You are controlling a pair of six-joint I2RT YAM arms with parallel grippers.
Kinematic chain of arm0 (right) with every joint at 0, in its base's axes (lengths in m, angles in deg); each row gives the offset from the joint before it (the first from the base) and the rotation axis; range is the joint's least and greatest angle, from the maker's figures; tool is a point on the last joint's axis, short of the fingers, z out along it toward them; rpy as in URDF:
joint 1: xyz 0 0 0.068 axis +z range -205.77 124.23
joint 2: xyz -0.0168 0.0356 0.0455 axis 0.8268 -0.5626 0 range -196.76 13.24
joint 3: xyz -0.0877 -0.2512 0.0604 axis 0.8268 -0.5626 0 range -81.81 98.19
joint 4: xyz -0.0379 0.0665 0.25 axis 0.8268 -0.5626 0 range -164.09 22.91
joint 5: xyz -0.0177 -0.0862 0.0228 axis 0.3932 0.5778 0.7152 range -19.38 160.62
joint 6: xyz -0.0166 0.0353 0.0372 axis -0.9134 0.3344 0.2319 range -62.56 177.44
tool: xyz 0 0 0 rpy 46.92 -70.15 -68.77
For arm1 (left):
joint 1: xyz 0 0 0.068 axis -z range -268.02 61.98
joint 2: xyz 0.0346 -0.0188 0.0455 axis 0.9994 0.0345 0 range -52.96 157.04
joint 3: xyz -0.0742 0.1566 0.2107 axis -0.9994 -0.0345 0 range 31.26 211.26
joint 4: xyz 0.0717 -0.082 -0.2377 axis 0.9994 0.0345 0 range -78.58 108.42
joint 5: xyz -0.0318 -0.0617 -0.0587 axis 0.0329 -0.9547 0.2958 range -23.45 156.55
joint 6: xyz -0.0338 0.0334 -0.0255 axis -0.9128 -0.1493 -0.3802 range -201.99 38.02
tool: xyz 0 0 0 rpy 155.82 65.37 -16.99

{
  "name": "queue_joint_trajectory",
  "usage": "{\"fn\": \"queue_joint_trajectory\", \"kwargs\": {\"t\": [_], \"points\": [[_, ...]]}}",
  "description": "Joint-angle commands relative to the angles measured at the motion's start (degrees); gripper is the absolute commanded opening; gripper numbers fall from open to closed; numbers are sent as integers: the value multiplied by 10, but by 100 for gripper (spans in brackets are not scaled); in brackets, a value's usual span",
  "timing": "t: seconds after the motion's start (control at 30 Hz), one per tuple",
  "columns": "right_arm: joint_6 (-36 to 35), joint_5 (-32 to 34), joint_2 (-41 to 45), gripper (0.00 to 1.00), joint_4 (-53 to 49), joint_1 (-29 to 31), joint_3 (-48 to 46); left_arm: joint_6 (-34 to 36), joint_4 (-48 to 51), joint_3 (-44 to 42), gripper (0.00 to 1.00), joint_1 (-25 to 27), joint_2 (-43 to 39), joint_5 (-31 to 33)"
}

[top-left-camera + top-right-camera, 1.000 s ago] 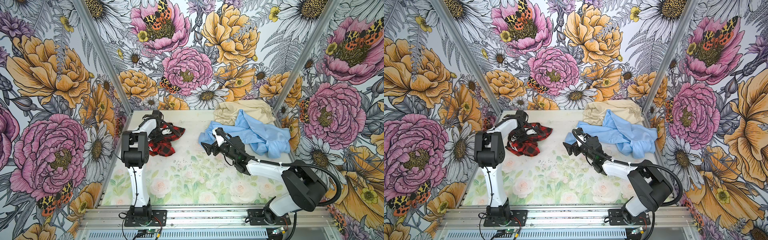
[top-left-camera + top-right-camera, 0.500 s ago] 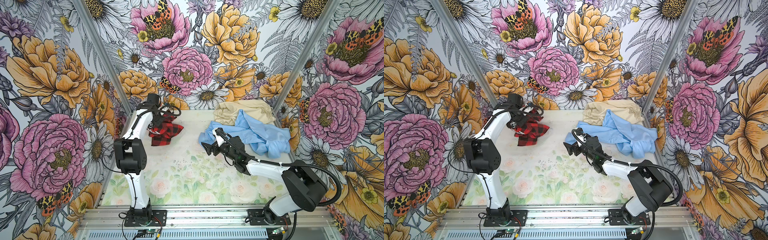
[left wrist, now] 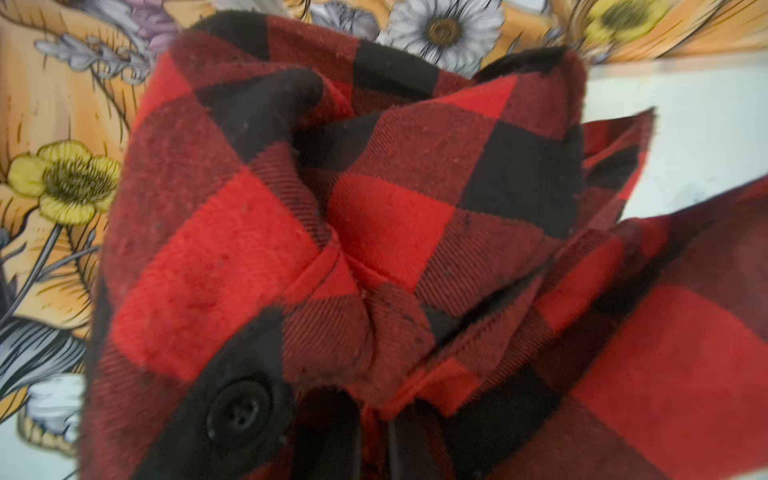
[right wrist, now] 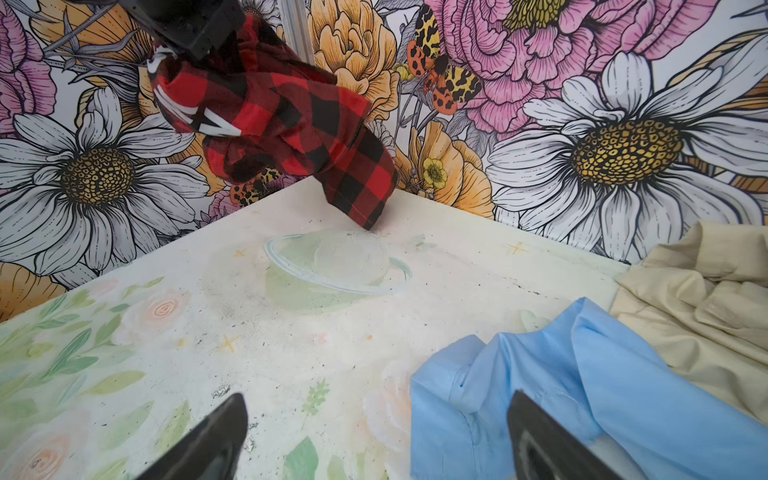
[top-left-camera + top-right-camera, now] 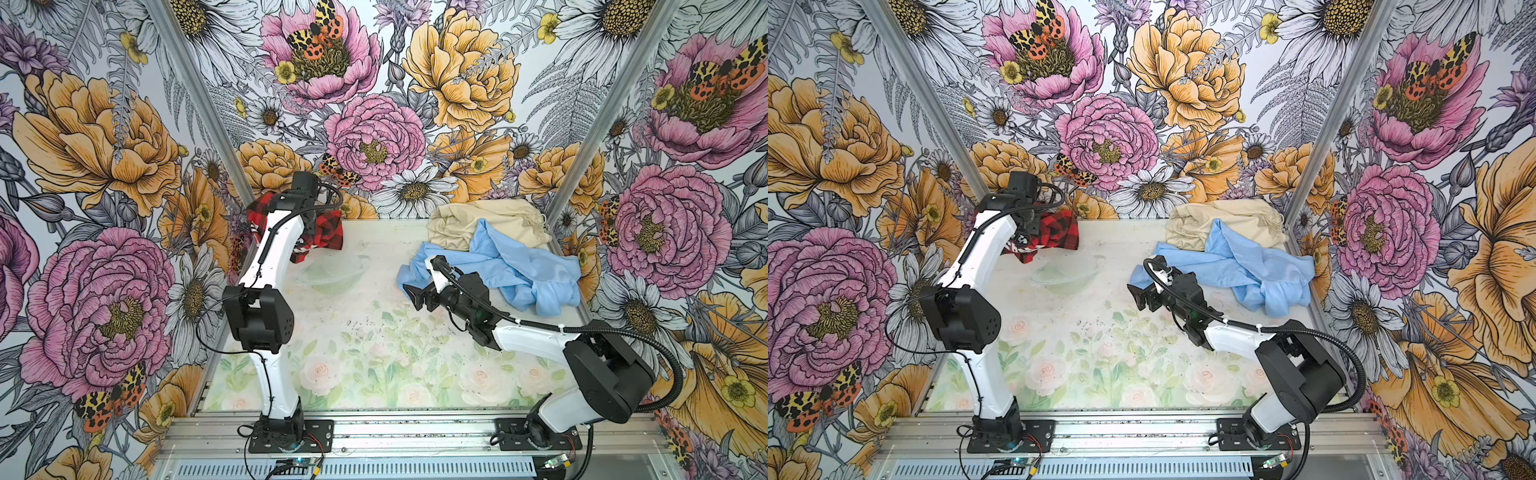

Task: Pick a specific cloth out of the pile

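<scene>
Jaws of the left gripper are clamped on the cloth, arm reaching high at the back-left corner, cloth dangling just behind a printed planet. Right gripper jaws are wide apart, arm low over the worktop, right beside the pile.

There are three cloths. One checked cloth hangs just behind the one printed planet. Two plain ones lie heaped to the right of the printed planet: one blue cloth and one cream cloth. One worktop carries the printed planet. Two arms flank it: one left arm and one right arm.
</scene>
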Motion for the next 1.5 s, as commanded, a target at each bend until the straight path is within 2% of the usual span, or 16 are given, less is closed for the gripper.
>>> {"fn": "queue_joint_trajectory", "kwargs": {"t": [0.0, 0.17, 0.27, 0.33, 0.4, 0.6, 0.7, 0.93, 1.17, 1.37, 1.43, 1.47], "points": [[-3, 5, 10, 97, 6, 4, -2, -11, 24, -32, 0, 41, 16, 173], [-2, 4, 10, 97, 6, 4, -2, 52, 43, -66, 0, 99, 70, 262], [-2, 5, 9, 97, 8, 4, -3, 85, 58, -84, 0, 134, 109, 276], [-2, 5, 10, 97, 7, 4, -3, 107, 64, -97, 0, 157, 128, 257], [-3, 6, 11, 97, 7, 3, -3, 118, 80, -96, 0, 172, 145, 195], [-2, 5, 14, 97, 9, 4, -4, 156, 113, -65, 0, 155, 150, -147], [-1, 4, 15, 97, 10, 3, -5, 170, 114, -53, 0, 125, 148, -300], [-1, 4, 15, 97, 11, 3, -6, 182, 140, 6, 0, 11, 205, -632], [-1, 2, 10, 97, 12, 4, -4, 123, 143, 45, 0, -79, 283, -814], [-5, 7, 9, 97, 11, 3, -5, 120, 142, 59, 0, -109, 292, -890], [-6, 7, 7, 97, 11, 3, -4, 110, 142, 73, 1, -113, 285, -891], [-5, 6, 6, 97, 12, 4, -4, 102, 142, 81, 8, -112, 284, -876]]}}
